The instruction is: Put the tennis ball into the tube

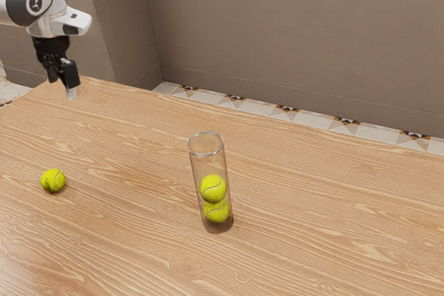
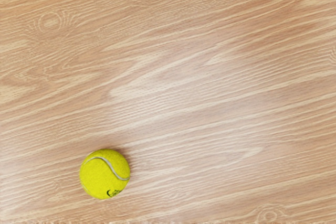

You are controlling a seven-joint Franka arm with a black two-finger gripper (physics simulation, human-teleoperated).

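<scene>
My gripper [image 1: 62,86] hangs high over the table's far left part in the exterior view, open and holding nothing. A loose yellow-green tennis ball [image 1: 53,180] rests on the wood at the exterior view's left, well below the hand. The same ball [image 2: 105,174] lies apart from the hand in the wrist view, its pale seam and some dark lettering facing up. Near the middle of the exterior view a clear tube [image 1: 207,145] stands upright with its top rim open. Inside it, an upper ball [image 1: 213,188] sits on a lower ball [image 1: 216,211].
The wooden table [image 1: 312,206] stretches across the exterior view, its back edge running near a brown wall [image 1: 291,32]. Patterned floor tiles [image 1: 288,111] lie between table and wall. The tube stands to the exterior view's right of the loose ball, with bare wood between.
</scene>
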